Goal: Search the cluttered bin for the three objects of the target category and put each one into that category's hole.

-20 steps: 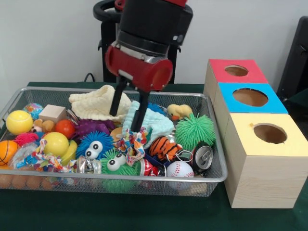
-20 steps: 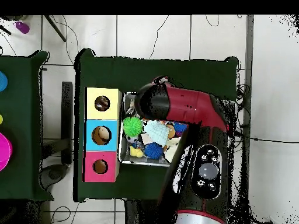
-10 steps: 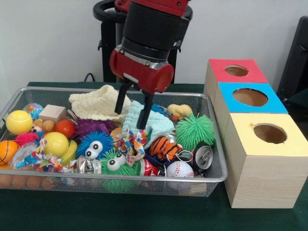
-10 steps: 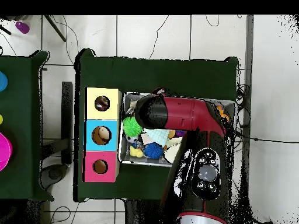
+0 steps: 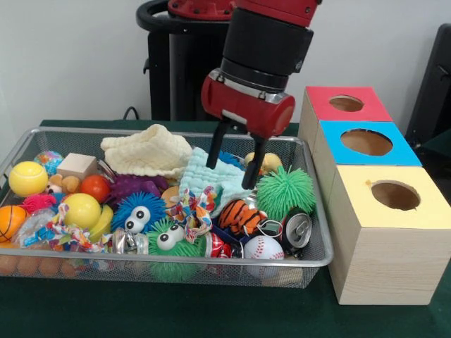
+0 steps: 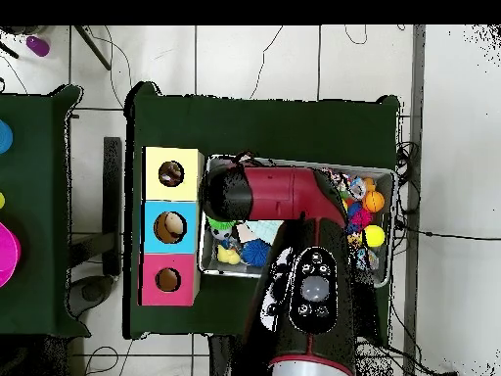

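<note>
My landmark is the one silver wire-mesh bin, wide and shallow on the green cloth. Beside its right end stands one row of three light wooden boxes with round holes: red-topped, blue-topped and yellow-topped; the overhead view shows the same three next to the bin.

Inside the bin I count two cloths: a cream waffle cloth toward the back wall and a pale mint cloth at the middle. There are at least five spiky rubber toys: a green ball at the right end, a blue one with eyes, a green one with eyes at the front wall, a purple one and another blue one behind the mint cloth. I count two plain yellow balls, one small basketball at the left end and one baseball at the front. There is one tiger-striped plush, one yellow rubber duck, three drink cans, one wooden cube and two knotted rainbow ropes.

My gripper hangs above the bin's right half, its two black fingers spread apart and empty. The mint cloth lies directly below and left of my fingertips, the duck just behind my finger on the right in the front view, the green spiky ball just below it.
</note>
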